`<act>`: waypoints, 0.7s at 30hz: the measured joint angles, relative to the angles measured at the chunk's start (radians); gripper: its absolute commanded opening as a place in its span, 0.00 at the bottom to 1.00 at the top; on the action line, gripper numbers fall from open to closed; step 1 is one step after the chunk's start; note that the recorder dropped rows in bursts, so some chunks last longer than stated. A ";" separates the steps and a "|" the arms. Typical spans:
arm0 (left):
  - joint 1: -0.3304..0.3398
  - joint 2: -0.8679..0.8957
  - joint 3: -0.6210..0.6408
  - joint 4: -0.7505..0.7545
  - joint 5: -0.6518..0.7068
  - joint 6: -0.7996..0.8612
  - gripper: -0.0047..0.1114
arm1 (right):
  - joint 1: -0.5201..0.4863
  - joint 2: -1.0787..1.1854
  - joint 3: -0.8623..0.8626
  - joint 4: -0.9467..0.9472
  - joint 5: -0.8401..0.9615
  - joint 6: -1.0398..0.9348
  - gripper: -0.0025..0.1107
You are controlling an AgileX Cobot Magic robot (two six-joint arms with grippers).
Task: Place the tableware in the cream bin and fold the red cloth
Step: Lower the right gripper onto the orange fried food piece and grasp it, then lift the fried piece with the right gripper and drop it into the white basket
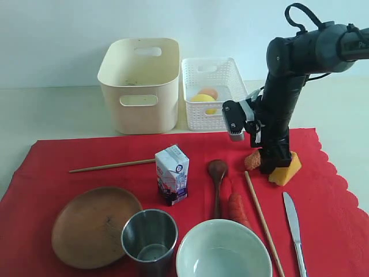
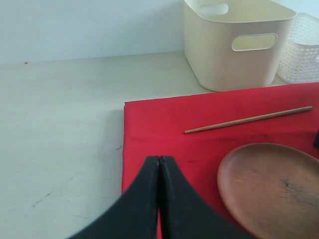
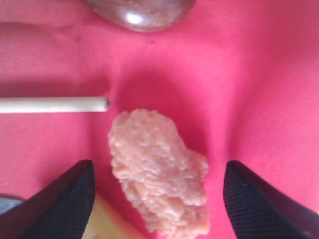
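Red cloth [image 1: 115, 153]: one, spread flat, long axis left-right, scalloped edge at the right. All tableware lies on it.

Cream bin [image 1: 140, 86]: one, upright, just beyond the cloth's far edge, left of the white lattice basket [image 1: 214, 95] (two round items inside, one yellow, one orange).

Counts and axes:
- chopsticks, two. One [image 1: 112, 165] at far left, axis left-right. The other [image 1: 263, 222] at right of centre, axis near-far, near end drifting right.
- spoon [image 1: 217, 179], one; bowl end far, handle running near.
- knife [image 1: 293, 222], one, rightmost; axis near-far, broader end far.
- wooden plate [image 1: 92, 225], steel cup [image 1: 150, 236] and pale bowl [image 1: 223, 251], one each, in a row along the near edge, left to right.

Also one milk carton [image 1: 172, 174], upright at centre, and one cheese wedge [image 1: 286, 170].

Right gripper [image 3: 158, 167]: released, fingers [image 3: 65, 199] wide apart, down at the cloth, straddling a crumbly orange lump [image 3: 159, 174] without touching it (the far end of the second chopstick is close by).

Left gripper [image 2: 159, 160]: clenched, holding nothing, over the cloth's left edge.
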 measured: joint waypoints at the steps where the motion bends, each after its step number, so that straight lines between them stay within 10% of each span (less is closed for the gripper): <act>1: 0.000 0.000 0.000 0.000 0.000 0.000 0.04 | 0.000 0.002 0.000 0.000 -0.012 0.000 0.63; 21: 0.000 0.000 0.000 0.000 0.000 0.000 0.04 | -0.002 0.020 0.000 0.032 -0.044 0.009 0.02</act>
